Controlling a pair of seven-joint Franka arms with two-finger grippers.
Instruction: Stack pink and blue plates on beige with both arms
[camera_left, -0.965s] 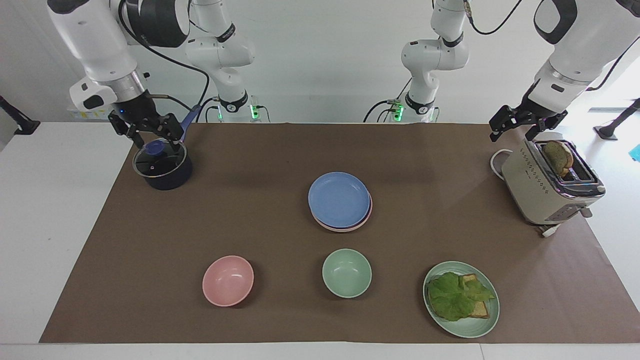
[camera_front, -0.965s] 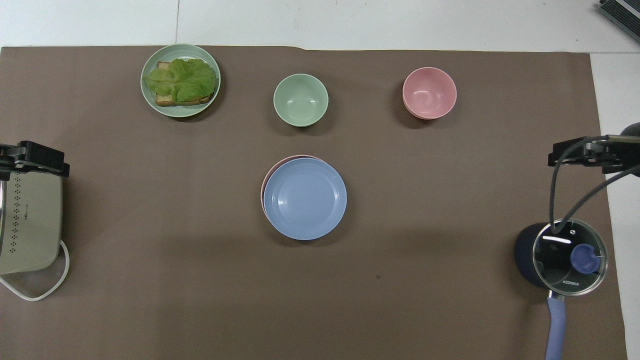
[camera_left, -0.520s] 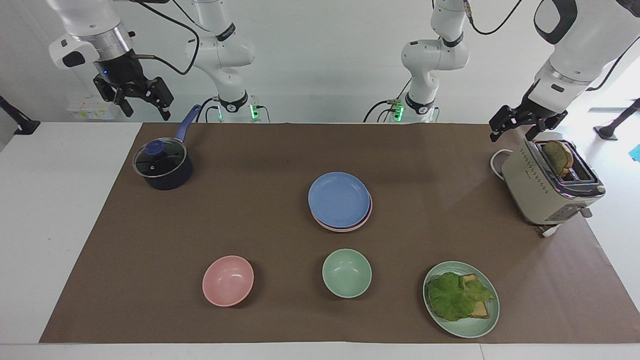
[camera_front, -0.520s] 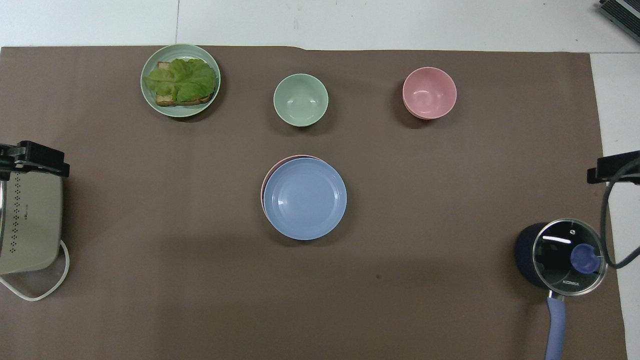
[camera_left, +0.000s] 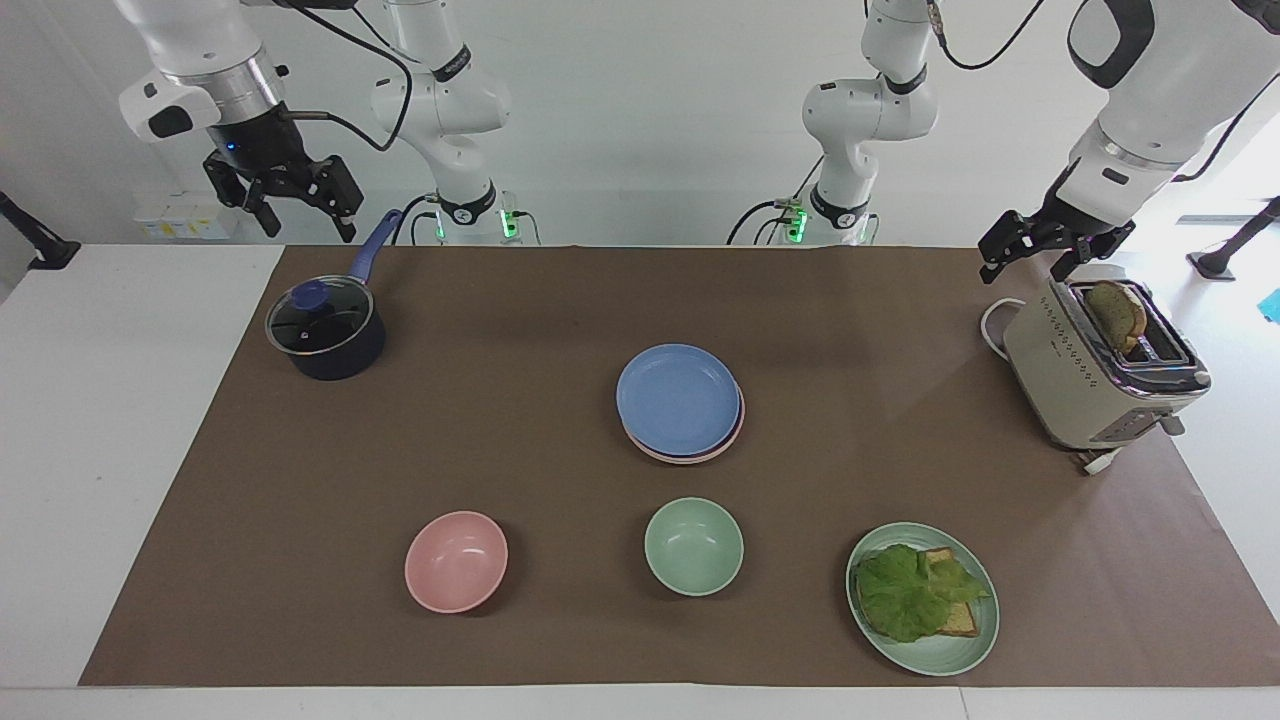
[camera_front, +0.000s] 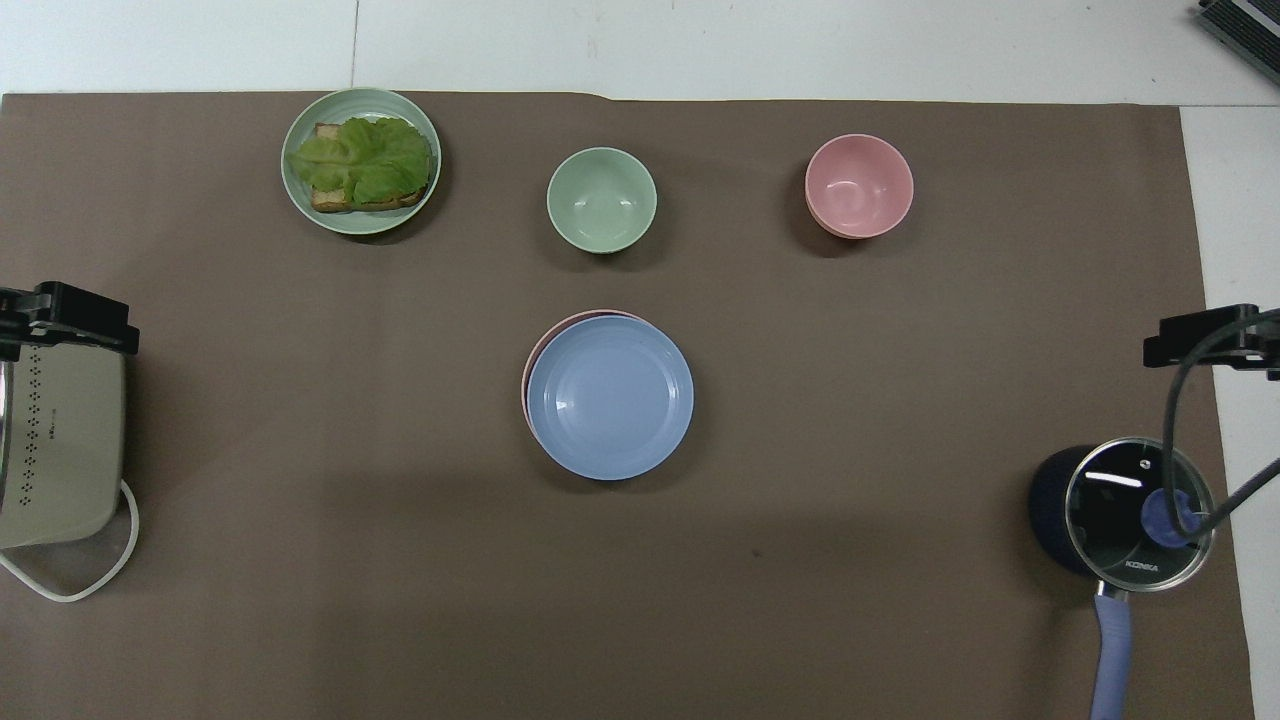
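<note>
Two grippers stood wide and empty as I watched: the right gripper (camera_left: 283, 199) above the lidded dark saucepan (camera_left: 325, 335), the left gripper (camera_left: 1045, 247) above the beige toaster (camera_left: 1090, 380). The round matte blue plate (camera_left: 678, 397) already topped the pink plate (camera_left: 738, 425) mid-worktop, well apart from both, between them; any beige plate beneath was hidden.

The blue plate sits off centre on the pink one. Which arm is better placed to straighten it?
Right, narrowly. The blue plate overhangs toward the right arm's end, so a nudge comes from there. Both open grippers hang equally away: right gripper near the pot, left gripper by the toaster.
</note>
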